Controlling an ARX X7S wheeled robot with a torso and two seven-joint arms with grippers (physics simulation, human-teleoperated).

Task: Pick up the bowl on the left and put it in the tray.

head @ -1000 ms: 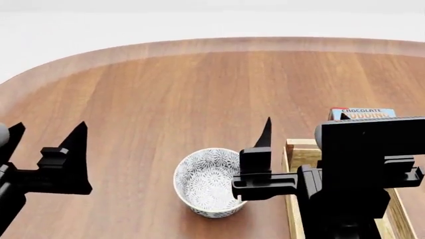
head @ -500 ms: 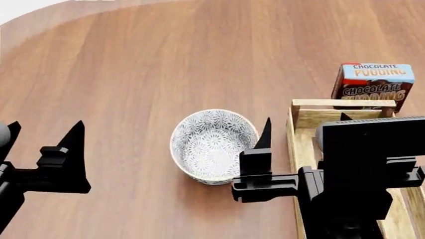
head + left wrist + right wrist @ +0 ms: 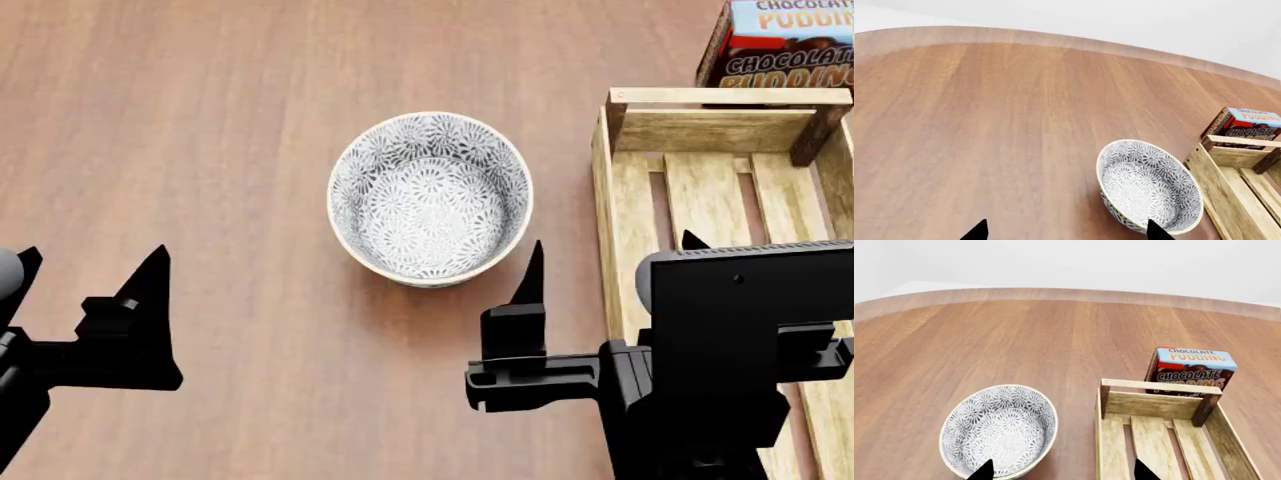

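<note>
L pincer wide open, holds nothing, near-left of bowl; R pincer likewise open & empty, over tray's near end; bowl upright on desk just left of tray, probably so the lift is short.

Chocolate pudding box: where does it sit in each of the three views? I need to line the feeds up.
Head view: chocolate pudding box at top right corner, cut off by the frame.
Left wrist view: at the right edge, partly cut off.
Right wrist view: right of centre, fully in frame, its lower part hidden by the tray's end wall.
Shared landmark: it stands just beyond the tray's end wall.
</note>
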